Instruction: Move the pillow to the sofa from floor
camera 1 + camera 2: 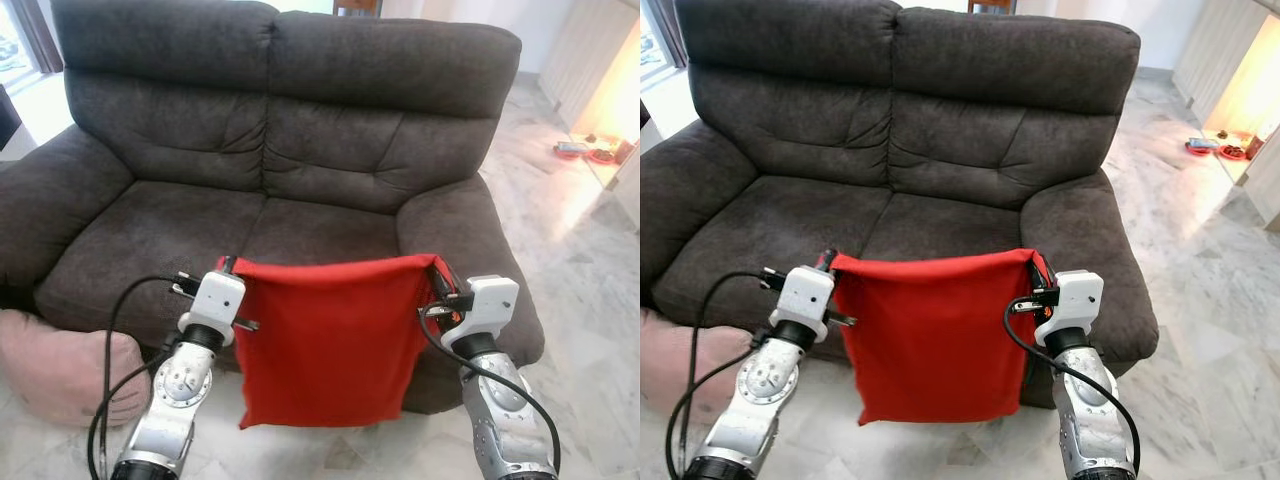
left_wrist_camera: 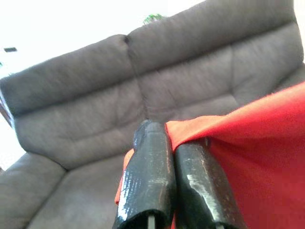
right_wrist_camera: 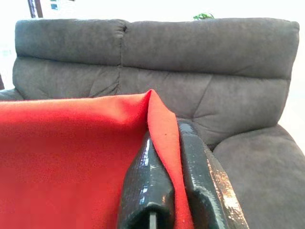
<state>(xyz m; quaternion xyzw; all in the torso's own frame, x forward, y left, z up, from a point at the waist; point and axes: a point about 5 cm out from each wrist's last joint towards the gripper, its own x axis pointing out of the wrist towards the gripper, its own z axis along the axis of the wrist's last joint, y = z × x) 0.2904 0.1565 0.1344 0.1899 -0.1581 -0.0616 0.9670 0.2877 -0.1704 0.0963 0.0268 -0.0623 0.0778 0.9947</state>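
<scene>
Both end effectors (image 1: 228,266) (image 1: 441,268) pinch red pillow (image 1: 330,340) before sofa (image 1: 300,130).

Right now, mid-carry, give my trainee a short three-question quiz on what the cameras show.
1. True or false: the red pillow already lies on the sofa seat.
2. Which gripper pinches the red pillow's top corner nearest the sofa's right armrest: A) left gripper B) right gripper C) neither?
3. What lies on the floor beside the sofa's left armrest?

Key
1. False. It hangs in front of the seat, held up by both grippers.
2. B; its fingers are closed on the fabric.
3. A pink cushion.
</scene>
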